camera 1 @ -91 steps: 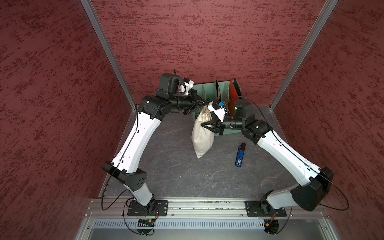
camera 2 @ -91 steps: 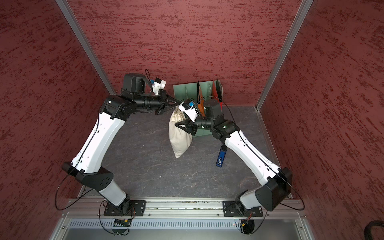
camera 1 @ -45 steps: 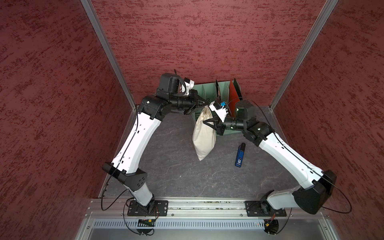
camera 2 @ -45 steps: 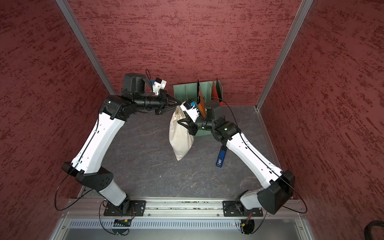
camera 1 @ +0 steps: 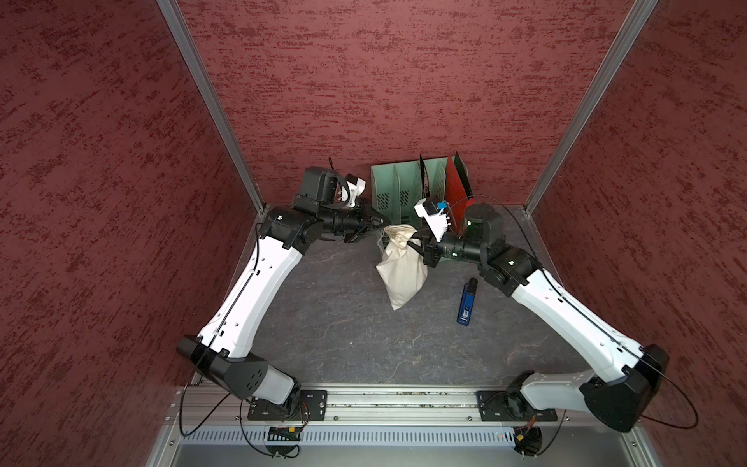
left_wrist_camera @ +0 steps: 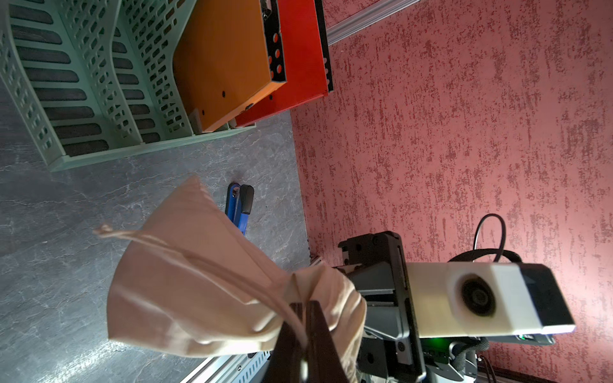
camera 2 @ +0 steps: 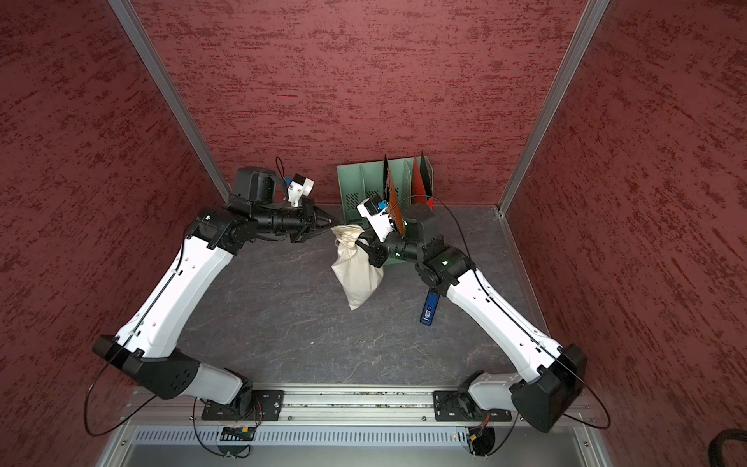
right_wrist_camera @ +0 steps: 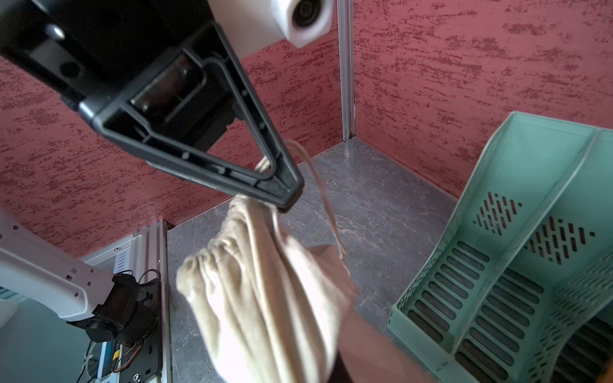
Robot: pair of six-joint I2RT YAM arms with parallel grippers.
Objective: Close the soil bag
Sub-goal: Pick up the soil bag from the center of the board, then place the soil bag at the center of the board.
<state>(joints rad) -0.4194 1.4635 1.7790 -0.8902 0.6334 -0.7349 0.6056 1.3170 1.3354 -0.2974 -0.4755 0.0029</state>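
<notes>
Above tabletop (camera 1: 343, 323), before green rack (camera 1: 398, 190) — soil bag (camera 1: 402, 275): left gripper (camera 1: 385, 223) stays clamped at mouth; right gripper (camera 1: 417, 245), open one second ago, now clenched on neck.

Nothing legible; a pale label on the blue stapler (camera 1: 467, 301) perhaps bears print.

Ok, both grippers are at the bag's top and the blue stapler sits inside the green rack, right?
No. The blue stapler lies on the table, outside the green rack, as both top views show. The left gripper and right gripper are indeed at the top of the bag.
</notes>
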